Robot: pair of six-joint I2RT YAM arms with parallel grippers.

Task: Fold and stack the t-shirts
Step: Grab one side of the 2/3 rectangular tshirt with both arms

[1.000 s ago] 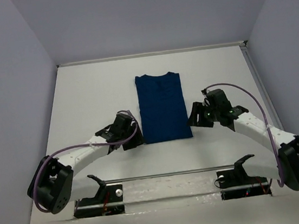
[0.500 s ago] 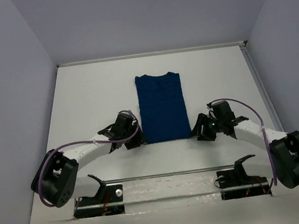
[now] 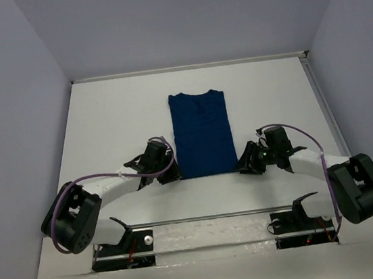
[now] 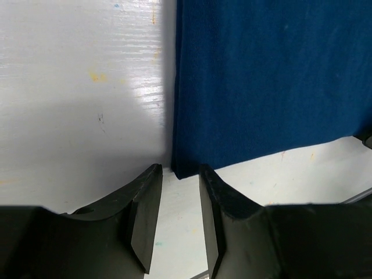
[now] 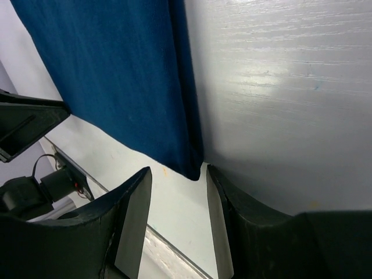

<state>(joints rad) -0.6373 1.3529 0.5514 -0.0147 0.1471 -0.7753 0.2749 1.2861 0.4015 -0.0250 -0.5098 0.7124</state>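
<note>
The blue t-shirt (image 3: 202, 134) lies mid-frame in the top view on the white table (image 3: 115, 114), already folded into a long narrow strip with its collar at the upper end. The left gripper (image 3: 170, 176) is down at its lower-left corner, jaws spread, and the wrist view puts that corner right at the mouth of the gap. The right gripper (image 3: 247, 164) mirrors it at the lower-right corner, jaws also apart, nothing pinched. My read: both are lined up to grab the hem and fold it upward. No bin or tray shows anywhere, and no second shirt.
</note>
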